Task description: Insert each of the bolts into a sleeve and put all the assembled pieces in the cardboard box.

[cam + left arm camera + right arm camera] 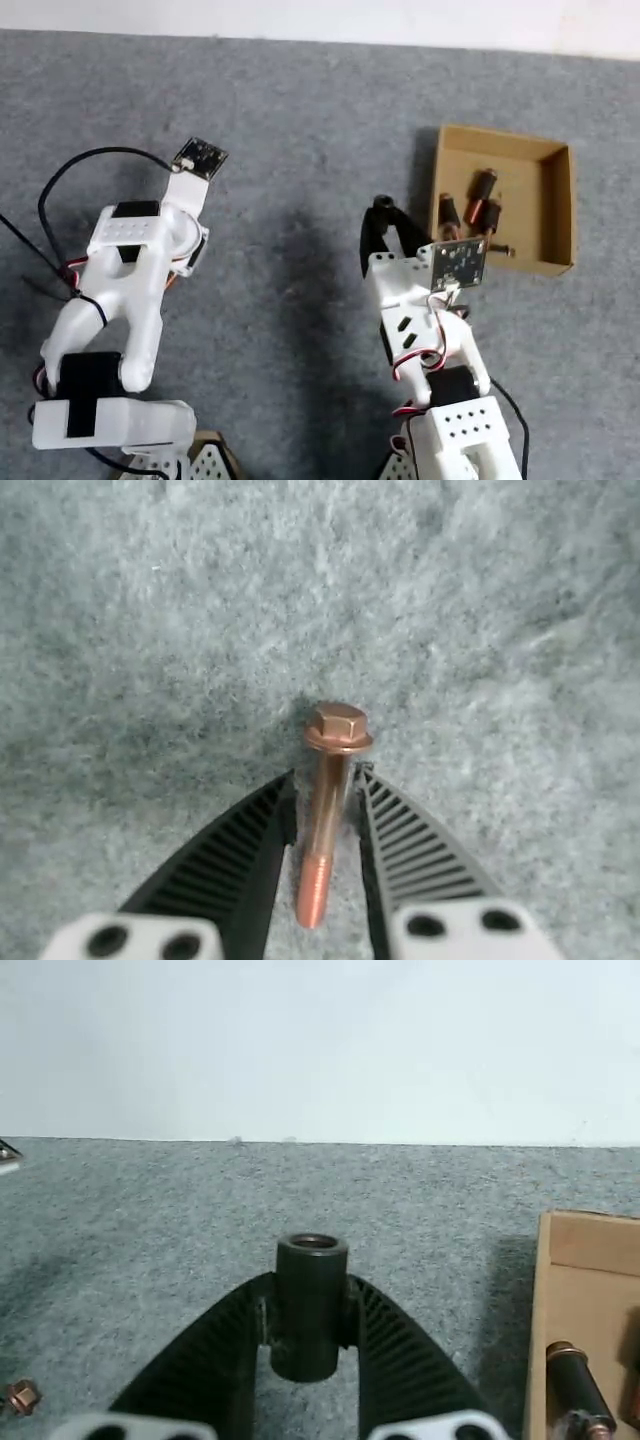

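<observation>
High view: right gripper (385, 228) just beside the cardboard box (535, 203), left arm (130, 270) well apart from it. Left wrist view: left gripper (326, 785) is open around the bolt's shank; the bolt (330, 830) lies on the carpet, not held. Right wrist view: sleeve (311, 1270) clamped upright beside the box — a tilted bolt would jam.

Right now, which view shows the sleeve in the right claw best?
Right wrist view: the sleeve stands upright in the right claw, open bore up. In the high view it is a dark end at the claw's tip, hard to separate. The left wrist view faces a bolt instead.
</observation>
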You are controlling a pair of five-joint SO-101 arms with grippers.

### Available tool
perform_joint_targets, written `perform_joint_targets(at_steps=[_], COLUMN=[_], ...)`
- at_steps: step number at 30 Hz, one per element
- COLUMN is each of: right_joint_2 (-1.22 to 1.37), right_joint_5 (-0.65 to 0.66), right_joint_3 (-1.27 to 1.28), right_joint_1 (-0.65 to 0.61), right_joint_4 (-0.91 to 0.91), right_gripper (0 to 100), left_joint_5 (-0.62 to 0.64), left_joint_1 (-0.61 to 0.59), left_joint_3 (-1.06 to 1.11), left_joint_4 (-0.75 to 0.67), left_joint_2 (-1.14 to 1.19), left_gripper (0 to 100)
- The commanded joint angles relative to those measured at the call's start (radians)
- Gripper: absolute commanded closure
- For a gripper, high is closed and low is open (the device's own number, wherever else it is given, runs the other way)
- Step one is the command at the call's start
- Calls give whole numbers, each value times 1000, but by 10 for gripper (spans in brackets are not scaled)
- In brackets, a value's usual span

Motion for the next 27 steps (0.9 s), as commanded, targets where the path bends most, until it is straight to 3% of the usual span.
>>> perform_joint_targets(at_steps=[1,7,27], right_joint_2=[-15,-15,-15], right_joint_5=[11,11,12], right_joint_3=[-15,-15,-15], right_joint_1=[-4,-4,-4], right_joint_4=[-25,-25,-25], right_gripper=[988,988,988], left_joint_5=[-5,-5,-5], left_joint_1=[-12,-24,-25], left_joint_3=[2,-74,-101], left_joint_4=[-15,-5,20], left_joint_2=[24,183,199], left_gripper=[897,897,897])
